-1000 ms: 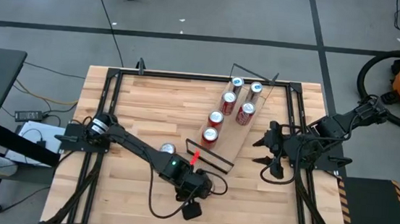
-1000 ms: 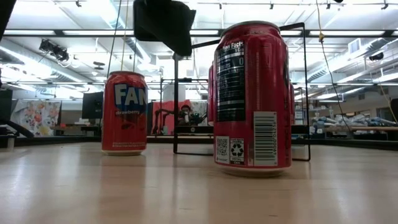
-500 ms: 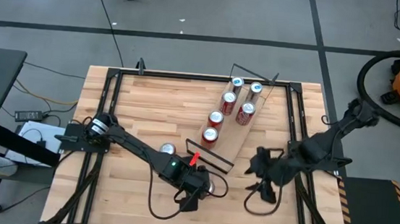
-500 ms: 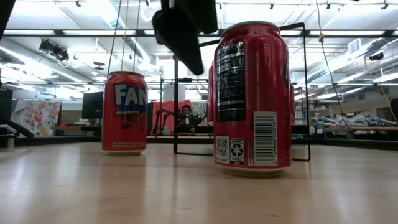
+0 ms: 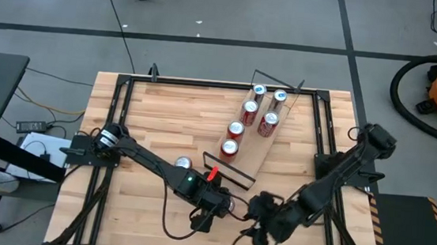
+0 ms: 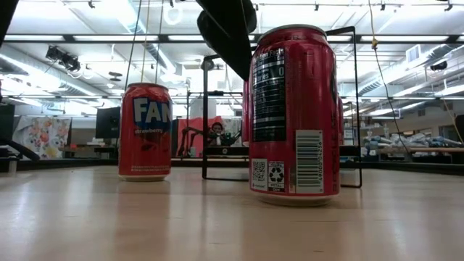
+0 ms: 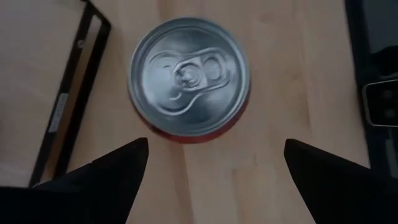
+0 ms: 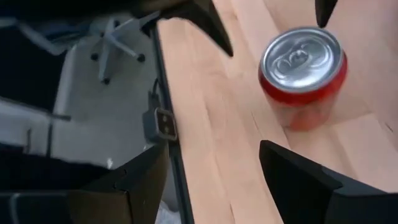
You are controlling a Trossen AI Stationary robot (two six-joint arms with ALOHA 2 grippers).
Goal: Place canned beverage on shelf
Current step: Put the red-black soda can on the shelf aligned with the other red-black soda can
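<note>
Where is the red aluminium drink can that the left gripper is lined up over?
The red can stands upright on the wooden tabletop near its front edge, below the open left gripper and just off the near end of the light-wood shelf.

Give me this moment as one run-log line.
left gripper: open, over upright red can on tabletop | right gripper: open, empty, nearby | shelf: six cans

arms: dark, jointed | left arm (image 5: 147,164): green light, red tag | fingers (image 7: 109,171): black, tapered
</note>
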